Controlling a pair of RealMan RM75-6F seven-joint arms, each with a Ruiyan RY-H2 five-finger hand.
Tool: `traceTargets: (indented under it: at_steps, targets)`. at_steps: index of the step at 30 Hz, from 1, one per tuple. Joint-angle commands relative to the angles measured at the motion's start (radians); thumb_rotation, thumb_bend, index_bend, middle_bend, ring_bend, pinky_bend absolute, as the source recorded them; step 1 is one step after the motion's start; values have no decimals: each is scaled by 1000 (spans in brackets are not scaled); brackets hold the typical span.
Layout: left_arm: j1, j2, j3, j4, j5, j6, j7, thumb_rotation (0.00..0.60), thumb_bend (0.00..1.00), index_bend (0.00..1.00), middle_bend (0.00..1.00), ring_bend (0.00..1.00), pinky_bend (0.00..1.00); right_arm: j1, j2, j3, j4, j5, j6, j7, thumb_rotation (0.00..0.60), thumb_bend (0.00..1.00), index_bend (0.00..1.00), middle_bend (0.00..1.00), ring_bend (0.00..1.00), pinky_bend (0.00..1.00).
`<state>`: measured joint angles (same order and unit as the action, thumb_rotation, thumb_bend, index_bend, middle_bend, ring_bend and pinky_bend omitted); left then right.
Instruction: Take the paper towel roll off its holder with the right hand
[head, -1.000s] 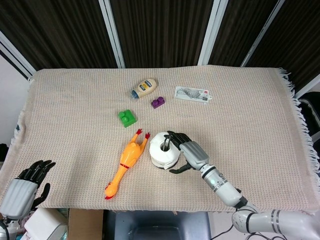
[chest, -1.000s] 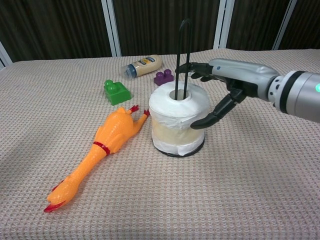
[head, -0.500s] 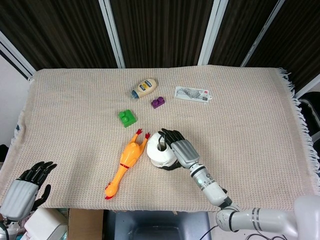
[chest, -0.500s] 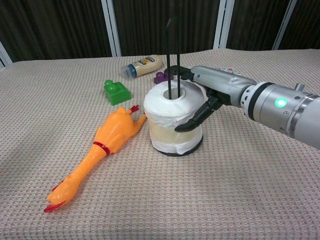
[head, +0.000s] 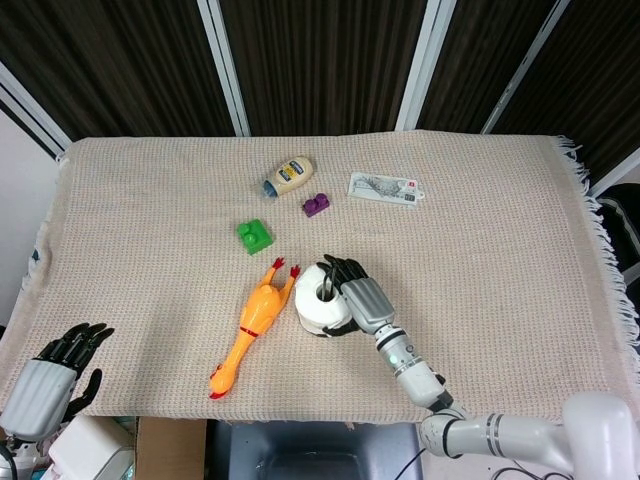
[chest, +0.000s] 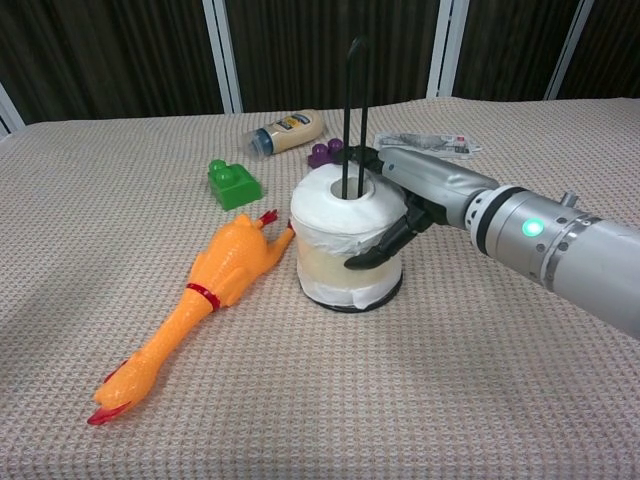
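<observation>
The white paper towel roll (head: 320, 310) (chest: 338, 235) stands on its holder near the table's front middle. The holder's black rod (chest: 351, 115) rises through the core, leaning slightly. My right hand (head: 357, 297) (chest: 412, 195) wraps the roll from the right: the thumb (chest: 375, 255) presses its near side and the fingers curl over the far top edge. The roll still sits low on the black base (chest: 378, 298). My left hand (head: 52, 373) hangs off the table's front left corner, fingers apart and holding nothing.
An orange rubber chicken (head: 252, 325) (chest: 195, 300) lies just left of the roll, almost touching it. Behind are a green block (head: 254, 236) (chest: 233, 183), a purple block (head: 316, 206), a mayonnaise bottle (head: 289, 176) and a flat packet (head: 385, 188).
My right hand has moved in to the left and closed around the roll. The roll and holder shifted slightly left and the rod tilted. The left hand has barely moved.
</observation>
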<state>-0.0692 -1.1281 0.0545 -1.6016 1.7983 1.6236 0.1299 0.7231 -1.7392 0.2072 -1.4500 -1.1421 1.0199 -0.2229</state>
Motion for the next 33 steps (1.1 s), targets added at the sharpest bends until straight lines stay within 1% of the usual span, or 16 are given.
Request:
traceTargets:
  at_steps: [1, 2, 7, 9, 12, 21, 26, 31, 33]
  targets:
    - [0, 0, 0, 0, 1, 0, 0, 600, 552, 178, 181, 164, 369, -12, -39, -9, 71, -70, 45, 63, 600, 110, 494, 309, 270, 328]
    - [0, 0, 0, 0, 1, 0, -1, 600, 552, 178, 181, 164, 369, -15, -47, -11, 88, -86, 56, 76, 600, 141, 579, 374, 331, 382]
    - [0, 0, 0, 1, 2, 0, 0, 600, 552, 178, 181, 164, 369, -22, -66, -14, 131, -126, 86, 114, 600, 207, 709, 476, 432, 486]
    - [0, -2, 0, 2, 2, -2, 2, 600, 552, 178, 180, 165, 369, -30, -67, -9, 142, -146, 111, 139, 600, 215, 727, 490, 447, 503]
    - [1, -2, 3, 1, 4, -4, 8, 600, 551, 178, 180, 164, 370, -36, -52, -2, 126, -167, 131, 152, 600, 215, 727, 491, 448, 503]
    - [0, -4, 3, -3, 7, -10, 24, 600, 552, 177, 180, 164, 369, -50, 58, 57, -79, -185, 194, 71, 600, 215, 727, 491, 447, 503]
    - [-3, -6, 5, -4, 11, -16, 31, 600, 552, 178, 181, 164, 369, -56, 130, 101, -230, -168, 218, 1, 600, 215, 723, 491, 448, 503]
    - [-4, -6, 5, -7, 10, -20, 36, 600, 552, 178, 181, 164, 369, -58, 212, 148, -414, -132, 231, -84, 600, 215, 708, 491, 448, 503]
    - [-5, -6, 5, -8, 10, -23, 36, 600, 552, 178, 181, 165, 369, -57, 234, 165, -469, -126, 242, -116, 600, 215, 706, 491, 448, 503]
